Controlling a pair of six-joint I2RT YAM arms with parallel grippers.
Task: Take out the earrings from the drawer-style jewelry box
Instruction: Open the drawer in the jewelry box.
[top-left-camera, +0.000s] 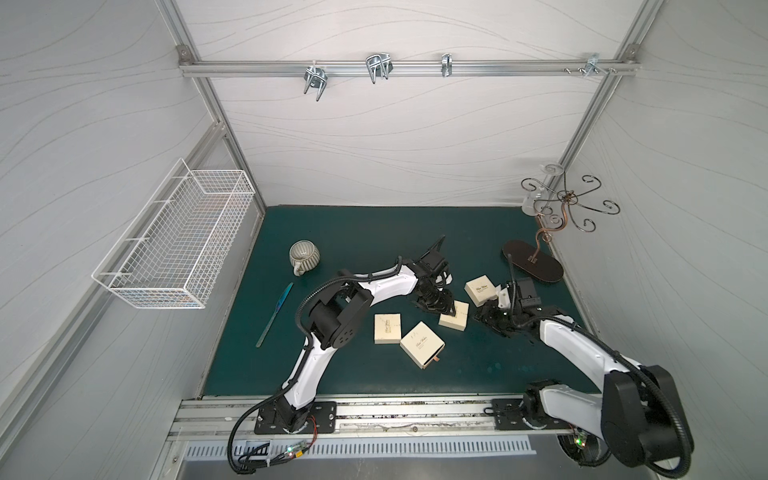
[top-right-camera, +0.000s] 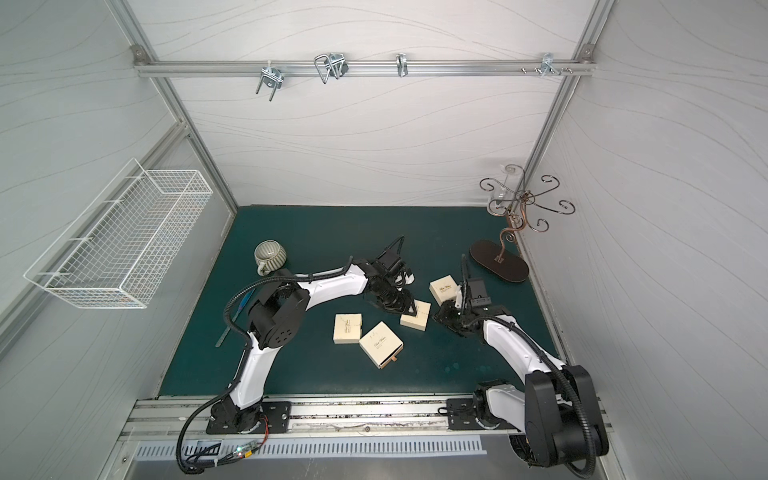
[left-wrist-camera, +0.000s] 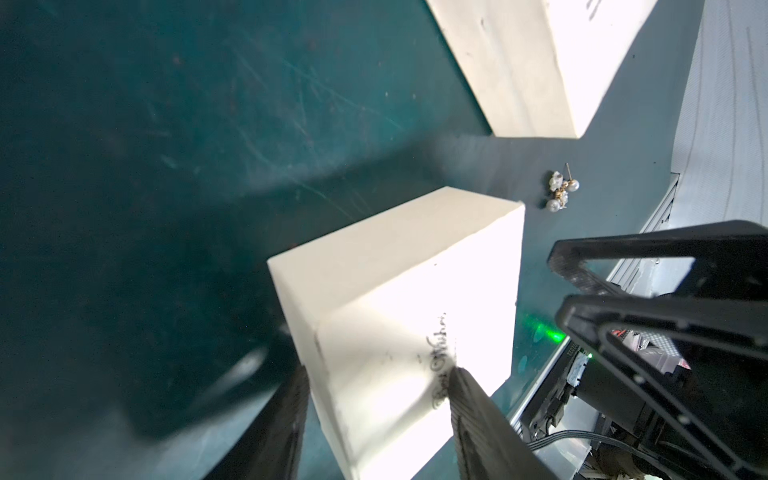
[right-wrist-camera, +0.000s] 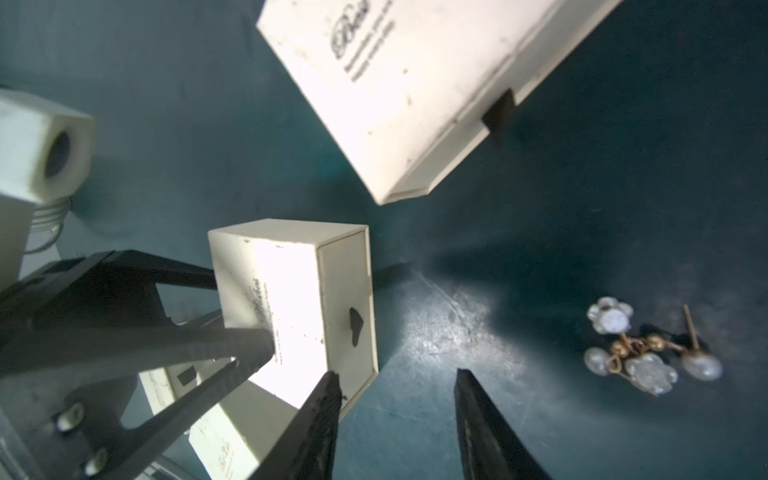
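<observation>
Earrings are out already: a small pearly cluster w/ gold wire, lying loose on the green bench, near the held box and not in any drawer. They're too small to find in the top views.

L pincer pinches that cream box across its sleeve. The box looks tipped up off the mat, tho I can't be sure. Its drawer face w/ the dark pull tab sits about flush, so I read the emptying as done for this box.

R pincer is spread w/ nothing between its fingers, tips low by the drawer end. Can't tell if one tip touches the box corner.

Next, I reckon: set the box down and let go w/ L, keeping both arms off the earrings. They're tiny and round and would prob. skid or roll if nudged.

Around:
- A far box sits just beside the R arm and crowds it.
- Two front boxes lie nearer me, one w/ its drawer a bit out.
- Ribbed mug, blue-green stick, jewellery stand and wire basket are all well apart.
</observation>
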